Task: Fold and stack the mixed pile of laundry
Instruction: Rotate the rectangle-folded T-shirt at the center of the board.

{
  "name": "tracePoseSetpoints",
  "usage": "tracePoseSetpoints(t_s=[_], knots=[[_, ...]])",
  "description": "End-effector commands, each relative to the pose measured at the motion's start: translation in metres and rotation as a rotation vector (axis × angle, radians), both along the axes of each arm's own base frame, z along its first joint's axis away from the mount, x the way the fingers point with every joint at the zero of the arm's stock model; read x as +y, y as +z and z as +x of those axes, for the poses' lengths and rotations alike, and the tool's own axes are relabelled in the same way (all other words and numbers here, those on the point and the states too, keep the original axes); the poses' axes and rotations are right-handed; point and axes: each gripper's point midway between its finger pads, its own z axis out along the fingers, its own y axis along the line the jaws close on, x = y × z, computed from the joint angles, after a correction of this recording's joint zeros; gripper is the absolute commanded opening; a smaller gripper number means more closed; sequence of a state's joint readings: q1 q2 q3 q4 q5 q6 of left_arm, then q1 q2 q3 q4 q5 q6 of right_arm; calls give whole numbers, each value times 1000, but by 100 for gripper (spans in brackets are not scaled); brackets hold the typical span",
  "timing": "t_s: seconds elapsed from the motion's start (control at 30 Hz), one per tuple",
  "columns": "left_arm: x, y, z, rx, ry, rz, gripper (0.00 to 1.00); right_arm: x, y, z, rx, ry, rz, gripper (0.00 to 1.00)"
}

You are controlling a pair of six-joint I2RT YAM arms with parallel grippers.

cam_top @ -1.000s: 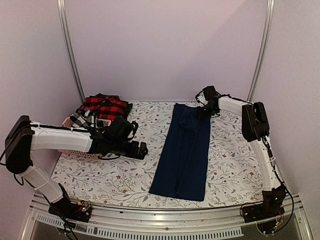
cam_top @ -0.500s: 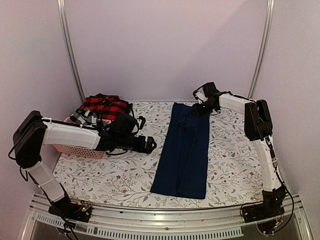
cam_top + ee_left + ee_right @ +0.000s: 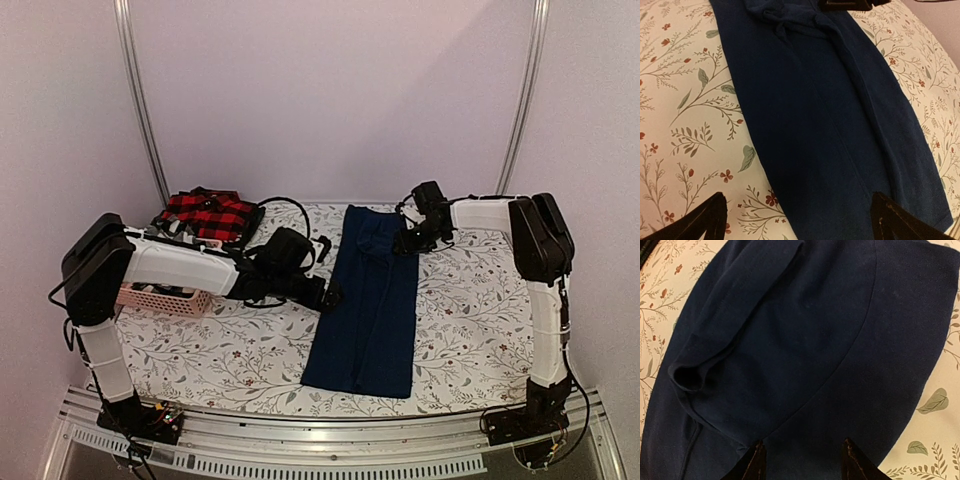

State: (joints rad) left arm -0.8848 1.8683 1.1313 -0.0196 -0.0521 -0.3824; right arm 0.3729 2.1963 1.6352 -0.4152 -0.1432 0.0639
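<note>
Navy blue trousers [image 3: 368, 300] lie flat and long down the middle of the table, legs side by side, waist at the far end. My left gripper [image 3: 328, 295] hangs open at their left edge, about halfway along; in the left wrist view its two dark fingertips [image 3: 705, 220] straddle the trousers' edge [image 3: 830, 100] and the tablecloth. My right gripper [image 3: 406, 243] stands open over the far right corner. Its fingertips [image 3: 755, 462] sit apart over the navy cloth [image 3: 805, 330], gripping nothing. The rest of the laundry pile, topped by a red-and-black plaid piece [image 3: 210, 213], sits at the far left.
A pink slotted basket [image 3: 165, 298] holds the pile at the table's left edge, partly behind my left arm. A floral tablecloth [image 3: 470, 310] covers the table. Grey walls and two metal posts close in the back and sides.
My left arm has swung right, from beside the basket to the trousers' left edge. My right gripper has opened wider and shifted slightly along the trousers' far end.
</note>
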Motion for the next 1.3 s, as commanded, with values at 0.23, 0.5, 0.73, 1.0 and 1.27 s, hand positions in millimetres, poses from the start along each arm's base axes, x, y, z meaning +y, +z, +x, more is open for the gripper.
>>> tracePoseSetpoints(t_s=[0.23, 0.5, 0.73, 1.0, 1.27], knots=[[18, -11, 9, -5, 54, 37, 100, 6, -72, 33, 45, 15, -68, 49], [54, -17, 26, 21, 162, 54, 100, 17, -74, 63, 22, 19, -31, 49], [42, 8, 7, 10, 85, -50, 100, 18, 13, 45, -87, 15, 89, 69], [32, -7, -53, 115, 12, -23, 100, -10, 129, -22, -156, -5, 317, 83], [34, -18, -130, 332, -61, -92, 77, -3, 86, -169, 116, -8, 398, 68]])
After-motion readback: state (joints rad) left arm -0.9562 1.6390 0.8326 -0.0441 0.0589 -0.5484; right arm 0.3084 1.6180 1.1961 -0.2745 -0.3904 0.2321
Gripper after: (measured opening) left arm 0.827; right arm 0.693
